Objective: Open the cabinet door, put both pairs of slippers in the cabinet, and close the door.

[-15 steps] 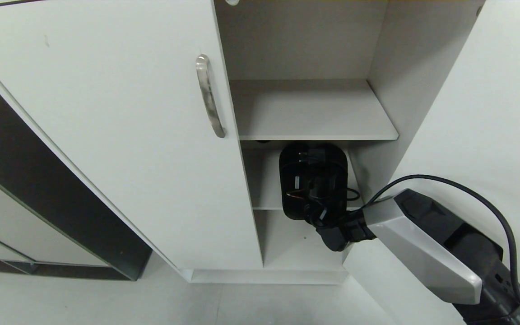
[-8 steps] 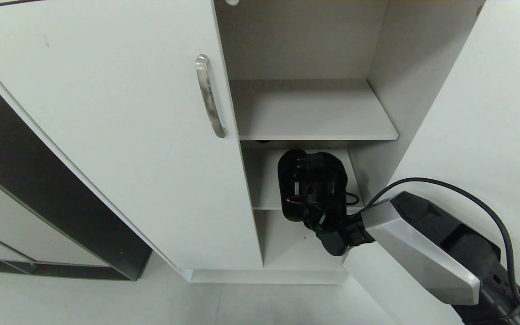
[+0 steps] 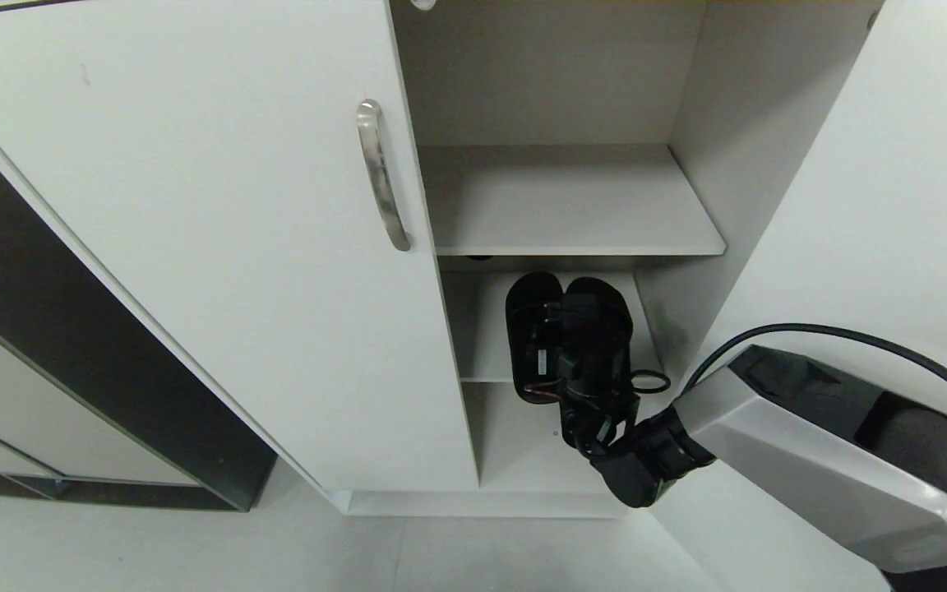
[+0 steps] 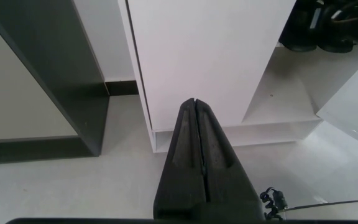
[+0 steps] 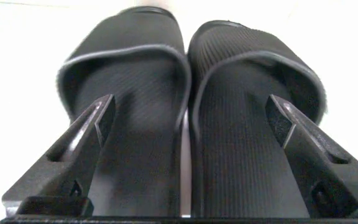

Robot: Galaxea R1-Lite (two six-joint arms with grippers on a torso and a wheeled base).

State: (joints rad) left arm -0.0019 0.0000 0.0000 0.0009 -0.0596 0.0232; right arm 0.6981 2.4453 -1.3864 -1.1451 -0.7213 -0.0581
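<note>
Black slippers [image 3: 533,308] on shelf [image 3: 482,349], right tool [image 5: 189,106] near

Slippers [image 3: 533,312] lie on the lower shelf [image 3: 482,349] in the cabinet [image 3: 691,115].

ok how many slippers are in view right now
2. Both are black, side by side on the cabinet's middle shelf: the left slipper and the right slipper, just in front of the open right end effector. Others could be hidden behind the closed left door.
</note>
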